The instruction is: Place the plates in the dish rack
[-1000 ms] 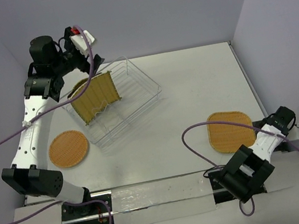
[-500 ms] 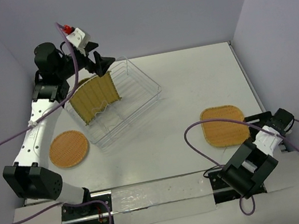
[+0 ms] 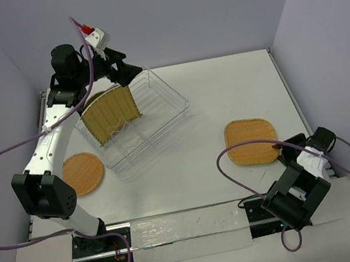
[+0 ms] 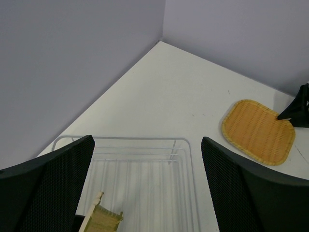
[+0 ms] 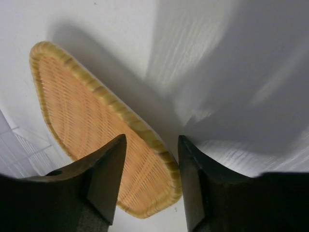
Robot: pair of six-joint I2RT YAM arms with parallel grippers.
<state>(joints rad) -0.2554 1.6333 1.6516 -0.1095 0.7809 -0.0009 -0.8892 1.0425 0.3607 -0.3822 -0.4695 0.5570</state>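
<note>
The white bench (image 3: 210, 97) carries a wire dish rack (image 3: 159, 117) at its far left, set at a slant to the bench edges. A square yellow bamboo plate (image 3: 112, 113) stands on edge in the rack's left end. Just behind it, the top of an orange round plate (image 3: 91, 99) shows, also upright. A second round woven plate (image 3: 83, 173) lies flat on the bench, near the rack's left corner and apart from it. A rounded-square woven plate (image 3: 251, 141) lies well apart on the right side.

The left tool (image 3: 125, 72) hangs above the far end of the rack, its fingers spread wide and nothing between them. The right tool (image 3: 288, 149) sits low at the near right corner of the rounded-square plate. Its fingers (image 5: 104, 174) straddle the rim there, partly closed; I cannot tell whether they actually pinch it.
</note>
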